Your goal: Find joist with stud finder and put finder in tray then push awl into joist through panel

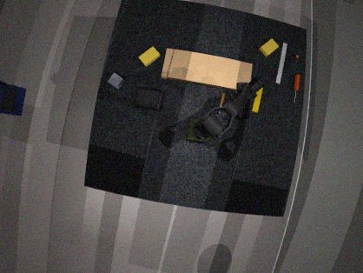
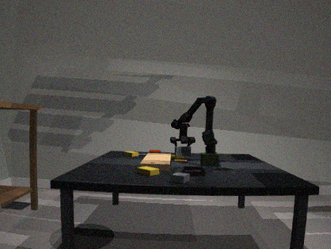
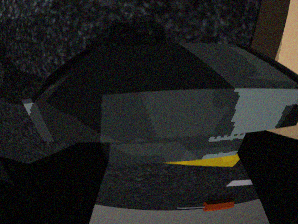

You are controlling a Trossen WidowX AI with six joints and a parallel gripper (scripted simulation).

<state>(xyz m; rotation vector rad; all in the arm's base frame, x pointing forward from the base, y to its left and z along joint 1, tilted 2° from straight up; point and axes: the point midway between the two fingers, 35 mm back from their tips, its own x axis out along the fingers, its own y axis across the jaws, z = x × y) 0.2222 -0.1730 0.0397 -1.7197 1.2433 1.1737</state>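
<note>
My gripper [image 1: 248, 87] [image 2: 183, 145] [image 3: 172, 133] is shut on the stud finder [image 2: 183, 151] [image 3: 165, 115], a wide dark-grey block, held above the table on the arm's side of the panel, near its right front corner. The pale wooden floor panel [image 1: 208, 69] [image 2: 158, 159] lies flat, with a dark line across its left end. The joist is hidden. The black tray [image 1: 149, 99] [image 2: 194, 174] is left of the arm and looks empty. The awl [image 1: 297, 82] [image 2: 154, 151] [image 3: 219, 206], with an orange-red handle and thin shaft, lies at the far right.
Yellow blocks [image 1: 149, 56] [image 1: 269, 47] lie beyond both panel ends. A grey block [image 1: 115, 80] [image 2: 180, 178] is left of the tray. A yellow wedge [image 1: 258, 101] [image 3: 215, 161], an orange stick [image 1: 222, 99] and a white strip [image 1: 281, 63] [image 3: 239, 183] lie near or right of the arm.
</note>
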